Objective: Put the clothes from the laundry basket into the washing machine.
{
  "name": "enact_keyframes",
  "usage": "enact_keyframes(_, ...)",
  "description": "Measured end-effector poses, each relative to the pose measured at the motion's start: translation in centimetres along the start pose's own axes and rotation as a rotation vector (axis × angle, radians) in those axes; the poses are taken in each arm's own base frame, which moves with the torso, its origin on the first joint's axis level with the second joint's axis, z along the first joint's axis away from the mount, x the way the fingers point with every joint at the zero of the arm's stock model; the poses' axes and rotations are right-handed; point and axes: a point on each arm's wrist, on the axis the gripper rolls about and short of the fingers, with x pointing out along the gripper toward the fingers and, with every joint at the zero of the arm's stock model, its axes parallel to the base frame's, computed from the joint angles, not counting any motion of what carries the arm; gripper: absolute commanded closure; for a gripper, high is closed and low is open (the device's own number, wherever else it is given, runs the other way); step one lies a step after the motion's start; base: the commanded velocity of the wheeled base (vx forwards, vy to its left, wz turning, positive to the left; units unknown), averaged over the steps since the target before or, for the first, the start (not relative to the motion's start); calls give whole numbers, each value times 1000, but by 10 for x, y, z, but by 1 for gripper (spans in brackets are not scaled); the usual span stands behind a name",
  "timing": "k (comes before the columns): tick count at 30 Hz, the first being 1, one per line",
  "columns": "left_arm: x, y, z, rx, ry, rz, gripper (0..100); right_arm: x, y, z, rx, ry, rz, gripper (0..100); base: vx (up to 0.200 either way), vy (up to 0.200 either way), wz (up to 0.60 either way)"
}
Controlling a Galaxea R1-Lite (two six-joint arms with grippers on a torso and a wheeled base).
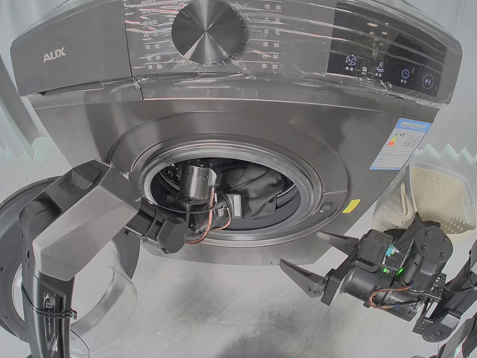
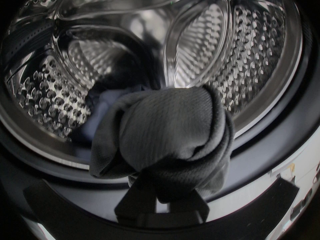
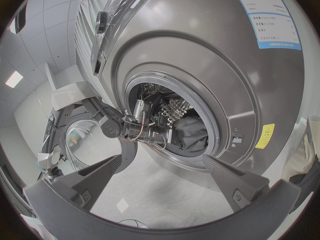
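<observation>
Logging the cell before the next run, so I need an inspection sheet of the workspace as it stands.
Surface: grey glossy floor before the washer.
Job's things: dark garment at the drum mouth; pale cloth deeper in; cream basket right of the washer, dark cloth showing at its near side.
Clutter: nothing seen.
Hands: left hand shut on the garment, inside the opening; right hand open and holding nothing, low before the washer.
Cables: copper lead at the left wrist, another lead at the right.
Surroundings: door swung open on the left; film over the panel.
</observation>
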Motion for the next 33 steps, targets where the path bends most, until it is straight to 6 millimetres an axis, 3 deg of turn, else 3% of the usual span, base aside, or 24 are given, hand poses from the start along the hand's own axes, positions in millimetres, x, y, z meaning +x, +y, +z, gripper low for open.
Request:
enact_keyframes(10, 29, 14, 45, -67, -312, 71, 100, 0, 0, 0, 0, -1, 1, 0, 0, 0, 0)
enact_keyframes(15, 36, 25, 56, -85, -404, 90, 100, 0, 0, 0, 0, -3, 1, 0, 0, 0, 0)
enact_keyframes(16, 37, 27, 56, -86, -410, 93, 0, 0, 0, 1, 0, -3, 2, 0, 0, 0, 0)
enact_keyframes(25, 33, 23, 22, -70, -278, 68, 0, 1, -1, -1, 2, 3, -2, 0, 0, 0, 0)
enact_keyframes(33, -5, 12, -6, -13, -51, 30, 0, 1, -1, -1, 3, 5, -1, 0, 0, 0, 0)
